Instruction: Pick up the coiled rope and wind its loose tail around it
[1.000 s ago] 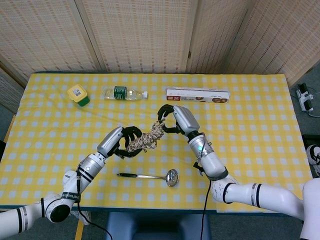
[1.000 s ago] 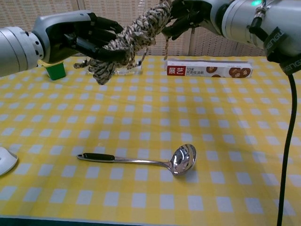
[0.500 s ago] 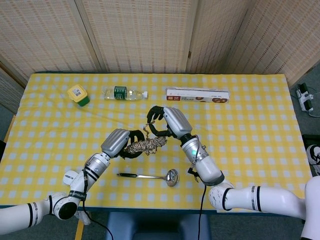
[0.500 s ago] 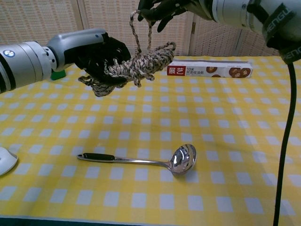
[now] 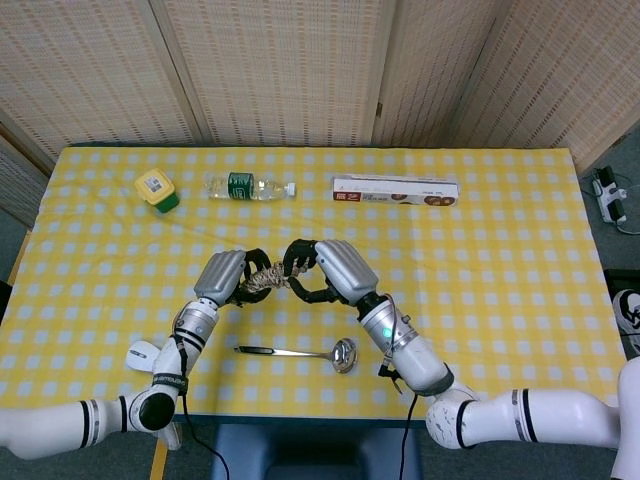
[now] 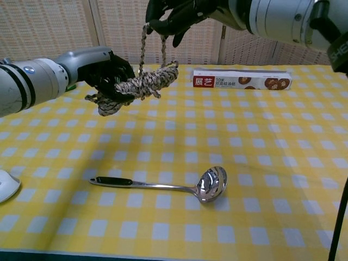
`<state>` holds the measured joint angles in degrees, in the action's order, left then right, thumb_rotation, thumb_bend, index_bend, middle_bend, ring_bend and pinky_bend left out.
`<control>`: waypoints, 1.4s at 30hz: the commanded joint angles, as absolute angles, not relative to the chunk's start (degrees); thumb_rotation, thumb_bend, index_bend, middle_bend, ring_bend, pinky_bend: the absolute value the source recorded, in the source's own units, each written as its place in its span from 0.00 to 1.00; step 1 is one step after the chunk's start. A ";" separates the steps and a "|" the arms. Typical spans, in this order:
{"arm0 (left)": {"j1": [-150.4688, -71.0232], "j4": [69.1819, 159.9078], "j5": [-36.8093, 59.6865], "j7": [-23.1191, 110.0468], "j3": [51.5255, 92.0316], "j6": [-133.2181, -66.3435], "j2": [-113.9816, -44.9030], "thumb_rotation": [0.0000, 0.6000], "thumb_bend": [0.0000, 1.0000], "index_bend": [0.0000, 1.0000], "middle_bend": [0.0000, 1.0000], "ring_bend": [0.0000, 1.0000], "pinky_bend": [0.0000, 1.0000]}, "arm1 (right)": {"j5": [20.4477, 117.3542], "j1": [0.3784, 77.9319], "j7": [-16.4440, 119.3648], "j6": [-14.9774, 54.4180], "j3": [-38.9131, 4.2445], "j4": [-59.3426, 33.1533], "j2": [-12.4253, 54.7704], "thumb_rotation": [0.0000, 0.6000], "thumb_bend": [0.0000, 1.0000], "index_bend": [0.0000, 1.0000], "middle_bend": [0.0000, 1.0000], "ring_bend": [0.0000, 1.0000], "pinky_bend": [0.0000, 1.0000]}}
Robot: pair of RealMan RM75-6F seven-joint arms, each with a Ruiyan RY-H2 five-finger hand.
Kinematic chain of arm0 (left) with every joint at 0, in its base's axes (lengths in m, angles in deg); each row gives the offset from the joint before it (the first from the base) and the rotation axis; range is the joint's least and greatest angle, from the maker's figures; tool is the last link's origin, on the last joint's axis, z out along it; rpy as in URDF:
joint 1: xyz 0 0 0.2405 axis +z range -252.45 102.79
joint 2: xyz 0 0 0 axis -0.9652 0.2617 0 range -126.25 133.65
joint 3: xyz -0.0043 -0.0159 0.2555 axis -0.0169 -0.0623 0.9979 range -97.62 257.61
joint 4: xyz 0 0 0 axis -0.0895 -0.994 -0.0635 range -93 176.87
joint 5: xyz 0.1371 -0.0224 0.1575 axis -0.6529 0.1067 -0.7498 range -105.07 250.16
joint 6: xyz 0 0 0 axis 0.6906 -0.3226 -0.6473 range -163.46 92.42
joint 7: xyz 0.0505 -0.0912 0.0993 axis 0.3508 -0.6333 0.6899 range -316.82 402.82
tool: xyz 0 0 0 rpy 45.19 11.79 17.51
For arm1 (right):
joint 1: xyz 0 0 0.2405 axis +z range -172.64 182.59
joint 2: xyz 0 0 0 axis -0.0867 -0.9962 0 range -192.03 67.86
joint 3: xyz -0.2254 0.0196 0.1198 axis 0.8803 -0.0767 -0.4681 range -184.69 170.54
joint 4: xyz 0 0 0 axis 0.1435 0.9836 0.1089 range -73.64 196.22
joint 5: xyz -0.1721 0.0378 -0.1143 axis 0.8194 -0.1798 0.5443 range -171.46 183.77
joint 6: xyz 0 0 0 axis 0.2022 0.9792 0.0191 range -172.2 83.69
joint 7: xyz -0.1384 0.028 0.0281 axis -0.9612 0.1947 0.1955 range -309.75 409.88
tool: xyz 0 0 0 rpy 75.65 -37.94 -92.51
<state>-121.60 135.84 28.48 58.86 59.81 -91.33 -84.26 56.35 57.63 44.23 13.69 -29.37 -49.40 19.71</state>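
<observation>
- The ladle [image 5: 306, 352] lay on the tabletop [image 5: 500, 280] at lower centre of the head view, directly below both raised robot hands.
- A box [image 5: 395, 190], bottle [image 5: 247, 186] and small jar [image 5: 157, 190] lined the upper part, well apart from the ladle.
- The checked cloth at right and far left showed bare, passable room.

Staged test space, woven screen panels [image 5: 280, 70] behind, yellow checked tablecloth [image 5: 500, 260], power strip [image 5: 610, 195] on floor
</observation>
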 commanded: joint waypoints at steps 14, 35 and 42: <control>-119.06 137.84 37.53 42.41 52.87 -83.87 -78.52 1.00 0.57 0.63 0.63 0.65 0.70 | 62.89 52.45 48.02 15.86 -24.71 -51.05 19.01 1.00 0.60 0.69 0.44 0.44 0.45; -113.36 143.95 24.30 26.11 50.71 -80.73 -71.75 1.00 0.57 0.63 0.63 0.65 0.70 | 63.11 50.13 53.64 13.85 -25.02 -43.19 20.69 1.00 0.61 0.58 0.40 0.41 0.42; -113.09 144.23 21.24 24.91 51.85 -81.99 -70.97 1.00 0.57 0.63 0.63 0.64 0.70 | 67.26 48.92 53.74 13.81 -23.93 -43.36 18.75 1.00 0.39 0.01 0.05 0.13 0.14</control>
<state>-113.11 144.23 21.32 25.00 51.78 -81.92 -71.04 66.40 49.39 53.97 13.41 -24.32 -43.14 19.28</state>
